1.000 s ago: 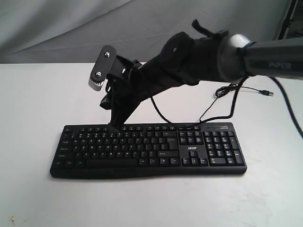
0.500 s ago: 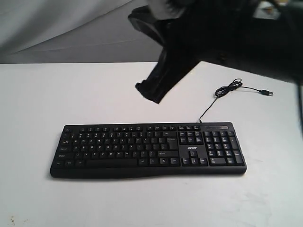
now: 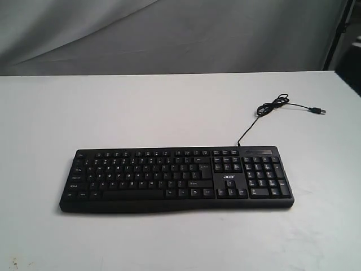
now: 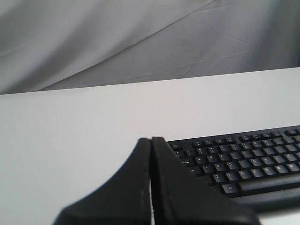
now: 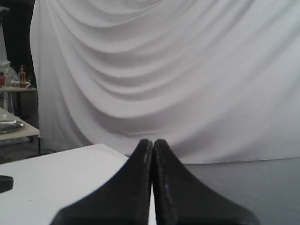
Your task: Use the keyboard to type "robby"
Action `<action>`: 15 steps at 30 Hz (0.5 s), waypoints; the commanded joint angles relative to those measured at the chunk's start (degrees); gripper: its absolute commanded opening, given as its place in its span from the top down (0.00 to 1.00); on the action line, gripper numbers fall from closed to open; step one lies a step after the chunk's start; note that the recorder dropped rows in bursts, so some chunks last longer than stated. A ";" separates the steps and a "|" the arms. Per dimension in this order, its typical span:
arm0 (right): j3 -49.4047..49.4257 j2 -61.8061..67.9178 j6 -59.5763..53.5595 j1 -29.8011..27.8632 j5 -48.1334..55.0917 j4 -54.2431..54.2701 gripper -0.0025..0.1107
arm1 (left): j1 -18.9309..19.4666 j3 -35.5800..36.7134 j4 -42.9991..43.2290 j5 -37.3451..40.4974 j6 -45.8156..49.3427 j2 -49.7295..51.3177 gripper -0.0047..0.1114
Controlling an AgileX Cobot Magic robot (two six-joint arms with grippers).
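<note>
Acer keyboard [image 3: 176,179]: nothing touching it; I cannot tell what's typed. Left end effector [image 4: 151,146], right end effector [image 5: 153,146]: pressed together, off keyboard.

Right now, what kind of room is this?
Probably a robot test room or lab, not a home or office. A lone keyboard sits on a plain white table, its cable plugged into nothing, and a plain cloth hangs behind as a backdrop.
</note>
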 commanded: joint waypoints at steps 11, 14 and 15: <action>1.04 -5.72 -0.01 0.22 0.33 4.15 0.98 | -0.36 0.25 0.27 -0.31 -0.16 -0.20 0.96; 1.04 -5.69 -0.43 0.22 -1.16 4.15 0.98 | -0.36 0.25 0.27 -0.31 -0.16 -0.20 0.96; 1.04 -5.69 -0.43 0.22 -2.75 4.15 0.98 | -0.36 0.25 0.27 -0.31 -0.16 -0.20 0.96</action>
